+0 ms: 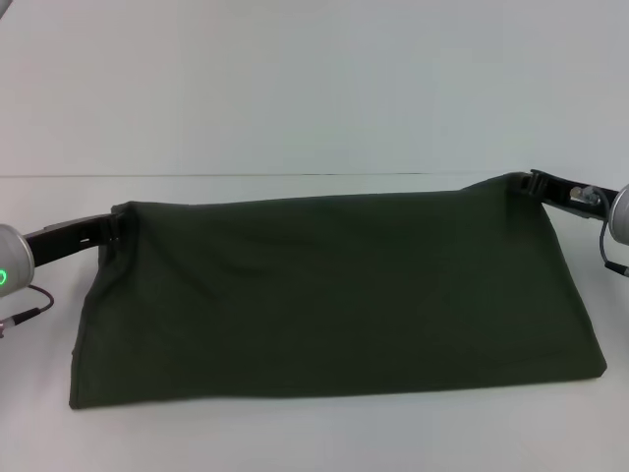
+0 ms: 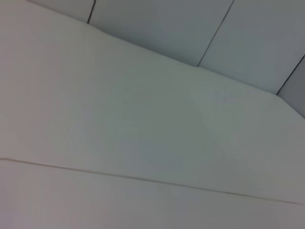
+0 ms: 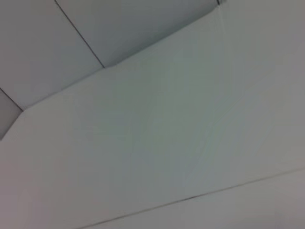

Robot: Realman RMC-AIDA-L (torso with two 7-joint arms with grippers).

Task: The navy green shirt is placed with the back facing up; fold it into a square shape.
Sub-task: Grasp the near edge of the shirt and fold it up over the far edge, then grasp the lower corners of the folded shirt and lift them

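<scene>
Left tool [image 1: 114, 232] and right tool [image 1: 519, 183], each clenched on a far corner of the navy green shirt [image 1: 334, 295] draped onto the bench [image 1: 314, 433]; risk: uneven travel would skew the fold.

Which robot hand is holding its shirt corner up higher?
The right gripper. It sits at the far right corner of the dark olive-green cotton shirt, higher in the head view than the left gripper at the far left corner.
</scene>
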